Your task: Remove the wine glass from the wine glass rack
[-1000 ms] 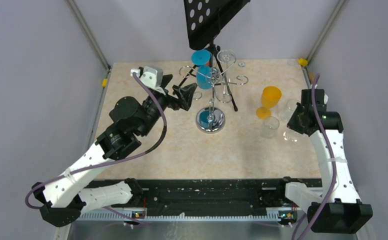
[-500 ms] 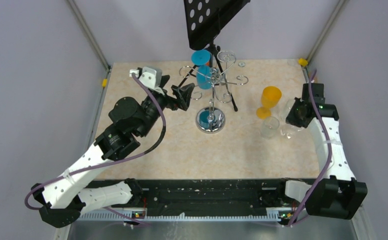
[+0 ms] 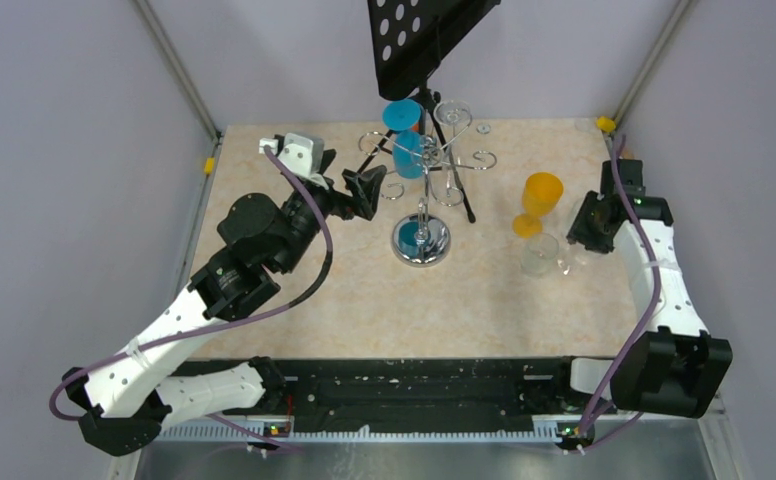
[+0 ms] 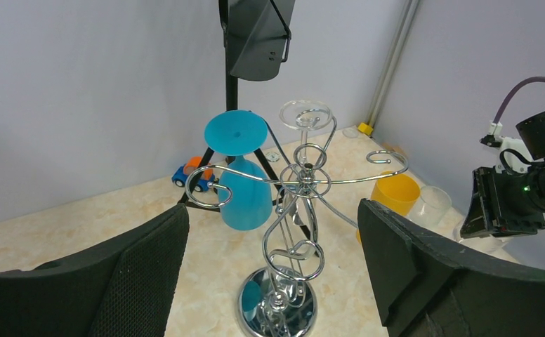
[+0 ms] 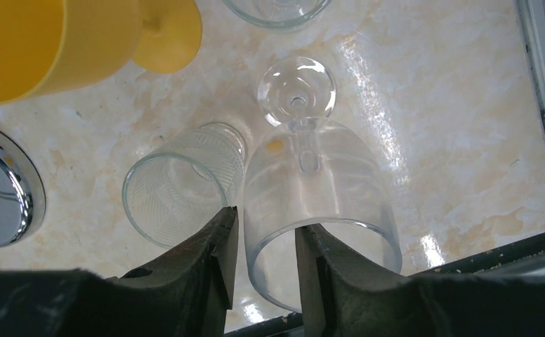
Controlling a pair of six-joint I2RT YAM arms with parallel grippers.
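The left end effector (image 4: 273,232) was held wide open and aimed at the wine glass rack (image 4: 305,184) near the middle of the bench (image 3: 484,290), probably so a hanging glass could be reached. A blue wine glass (image 4: 245,196) and a clear one (image 4: 305,116) were hung upside down by their feet from the curled arms. Further right, a yellow glass (image 3: 541,192) and a tumbler (image 5: 182,189) were seen beside a clear wine glass (image 5: 326,175) on the bench. Its rim was straddled loosely by the narrowly parted right end effector (image 5: 264,246). No writing could be read.
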